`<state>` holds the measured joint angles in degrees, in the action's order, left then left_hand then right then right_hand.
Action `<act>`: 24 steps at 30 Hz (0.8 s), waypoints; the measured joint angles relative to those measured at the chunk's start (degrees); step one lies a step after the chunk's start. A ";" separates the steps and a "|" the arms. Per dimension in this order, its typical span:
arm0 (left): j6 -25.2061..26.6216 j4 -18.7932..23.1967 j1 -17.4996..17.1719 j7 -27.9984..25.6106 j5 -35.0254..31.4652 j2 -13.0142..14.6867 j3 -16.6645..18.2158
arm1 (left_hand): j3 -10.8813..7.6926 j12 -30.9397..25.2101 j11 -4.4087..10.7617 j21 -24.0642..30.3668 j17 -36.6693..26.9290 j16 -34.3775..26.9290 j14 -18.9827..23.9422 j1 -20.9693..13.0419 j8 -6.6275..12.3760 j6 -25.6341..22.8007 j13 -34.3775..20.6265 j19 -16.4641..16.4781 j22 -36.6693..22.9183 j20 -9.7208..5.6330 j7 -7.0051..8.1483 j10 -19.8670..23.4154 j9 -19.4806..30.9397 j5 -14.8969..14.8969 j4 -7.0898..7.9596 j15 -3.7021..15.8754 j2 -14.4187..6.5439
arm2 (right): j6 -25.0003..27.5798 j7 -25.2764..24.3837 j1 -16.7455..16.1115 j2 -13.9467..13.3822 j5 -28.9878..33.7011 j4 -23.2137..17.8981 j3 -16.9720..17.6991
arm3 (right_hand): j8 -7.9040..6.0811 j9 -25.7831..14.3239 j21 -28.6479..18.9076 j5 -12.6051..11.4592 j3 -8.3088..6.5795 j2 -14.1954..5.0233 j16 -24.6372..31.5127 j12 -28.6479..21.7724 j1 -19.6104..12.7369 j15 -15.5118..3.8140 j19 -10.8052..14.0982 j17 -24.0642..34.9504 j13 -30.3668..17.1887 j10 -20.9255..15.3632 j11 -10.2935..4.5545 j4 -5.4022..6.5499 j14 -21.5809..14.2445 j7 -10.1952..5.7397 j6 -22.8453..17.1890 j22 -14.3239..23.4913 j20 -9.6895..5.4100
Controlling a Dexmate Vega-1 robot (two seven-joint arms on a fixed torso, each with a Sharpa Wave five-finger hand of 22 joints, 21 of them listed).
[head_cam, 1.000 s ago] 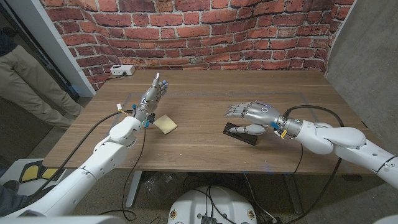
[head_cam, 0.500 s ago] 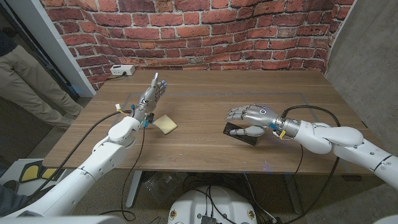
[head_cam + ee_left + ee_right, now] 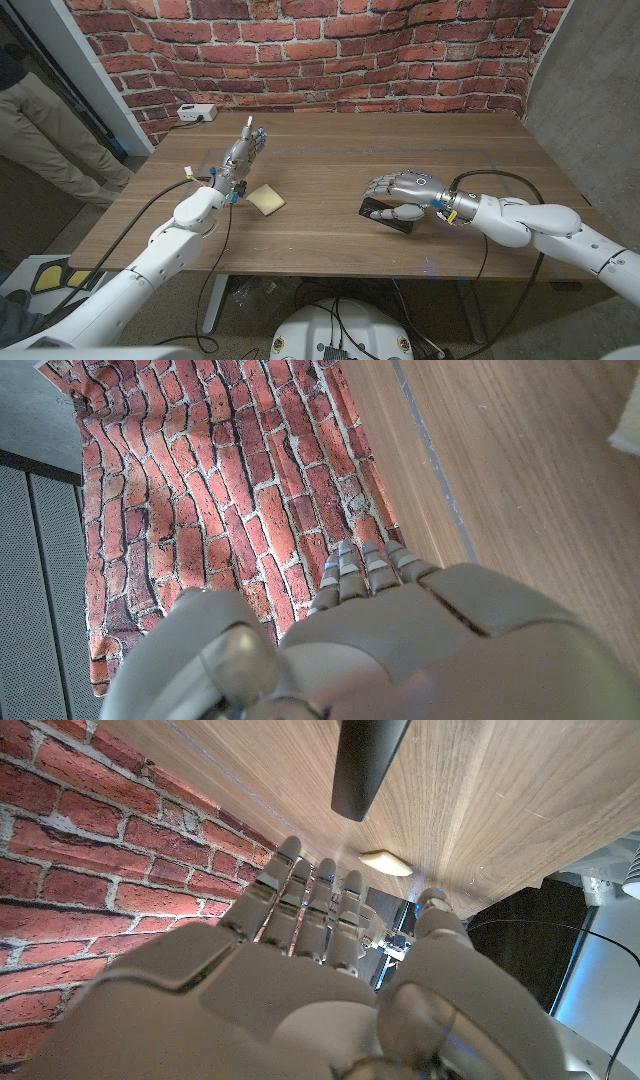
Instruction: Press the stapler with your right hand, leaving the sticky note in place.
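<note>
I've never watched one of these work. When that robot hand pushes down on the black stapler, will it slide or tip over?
Probably neither. The stapler lies long and low on the wooden table, so tipping seems unlikely. The right robot hand is right above it, so a push should go mostly downward, not sideways. It looks rigid; its top may spring down a little.

Your two arms are smooth white shells with black cables. Your left hand (image 3: 241,159) and right hand (image 3: 403,189) are grey metal (small blue bits near each wrist).
</note>
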<state>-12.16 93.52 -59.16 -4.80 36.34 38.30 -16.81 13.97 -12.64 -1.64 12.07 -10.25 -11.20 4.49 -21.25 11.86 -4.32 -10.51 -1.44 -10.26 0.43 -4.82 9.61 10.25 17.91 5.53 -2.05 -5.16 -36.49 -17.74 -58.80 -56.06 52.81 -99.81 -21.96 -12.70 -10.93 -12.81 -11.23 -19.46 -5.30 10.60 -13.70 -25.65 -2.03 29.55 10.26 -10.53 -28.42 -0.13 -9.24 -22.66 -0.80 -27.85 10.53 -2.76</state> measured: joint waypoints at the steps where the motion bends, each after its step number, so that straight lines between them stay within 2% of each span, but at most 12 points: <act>1: 0.00 -0.01 0.06 0.02 -0.01 0.00 -0.02 | 0.00 0.00 0.00 0.00 0.00 0.00 0.00 0.00 0.00 0.00 0.00 0.00 0.00 0.00 0.00 0.00 0.00 0.00 0.00 0.00 0.00 | 0.03 0.08 0.02 0.03 -0.03 0.11 -0.04 | 0.00 0.00 0.00 0.00 0.00 0.00 0.00 0.00 0.00 0.00 0.00 0.00 0.00 0.00 0.00 0.00 0.00 0.00 0.00 0.00 0.00; 8: 0.08 0.02 0.30 -0.05 -0.20 -0.03 -0.14 | 0.00 0.00 0.00 0.00 0.00 0.21 0.00 -0.16 0.00 0.00 0.00 0.00 0.00 0.00 0.00 0.00 0.00 0.00 0.00 0.00 -0.16 | 0.28 0.38 0.10 0.05 -0.16 0.67 -0.27 | 0.00 0.00 0.00 0.22 -0.25 0.00 0.00 0.60 0.00 0.43 -0.03 0.00 0.00 0.55 0.13 0.25 0.44 -0.66 0.02 0.00 0.01; 18: 0.47 0.70 0.38 -0.74 -0.60 -0.05 -0.22 | 0.00 0.00 0.00 0.00 0.00 0.21 0.21 -0.16 -0.23 0.00 -0.30 0.00 0.01 -0.01 0.00 0.00 0.00 -0.38 0.00 0.21 -0.16 | 0.48 0.40 0.36 0.01 0.30 1.57 -0.83 | 0.21 0.00 0.35 0.43 -0.40 0.00 -0.23 0.67 0.00 0.83 -0.65 0.00 0.00 1.04 0.01 0.08 0.83 -0.65 0.02 0.00 -0.01; 22: 0.78 0.94 0.20 -1.10 -0.65 -0.04 -0.22 | 0.24 0.00 0.00 -0.22 0.00 0.21 0.21 -0.16 -0.23 0.01 -0.30 0.00 0.00 -0.01 0.00 0.00 0.00 -0.45 0.25 0.21 -0.16 | 0.50 0.41 0.66 -0.01 0.58 2.14 -1.20 | 0.21 -0.01 0.35 0.43 -0.71 0.00 -0.23 0.67 0.00 0.83 -0.65 0.10 0.00 1.03 0.00 0.39 0.83 -0.62 -0.01 0.00 -0.01; 24: 0.87 1.02 0.15 -1.20 -0.66 -0.02 -0.23 | 0.24 0.20 0.00 -0.22 0.00 0.21 0.21 -0.16 -0.23 0.00 -0.30 -0.01 0.01 -0.01 0.00 0.00 0.00 -0.45 0.25 0.21 -0.16 | 0.50 0.41 0.75 -0.01 0.65 2.31 -1.31 | 0.21 -0.01 0.35 0.43 -0.71 0.00 -0.23 0.67 0.00 0.83 -0.65 0.29 0.00 0.50 -0.53 0.39 0.83 -0.08 -0.60 0.00 -0.01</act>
<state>-11.29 94.54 -59.01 -6.00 35.68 38.28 -17.03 14.21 -12.44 -1.64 11.85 -10.25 -11.00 4.70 -21.41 11.62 -4.31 -10.81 -1.45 -10.26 0.42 -4.82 9.61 10.25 17.46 5.78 -1.84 -5.32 -35.98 -17.34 -58.05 -56.07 53.47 -97.51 -23.27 -12.49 -10.94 -12.46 -10.80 -20.17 -5.30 10.37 -13.03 -25.65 -1.20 28.91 10.55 -10.53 -27.92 -0.66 -8.84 -21.82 -0.89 -28.45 10.53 -2.77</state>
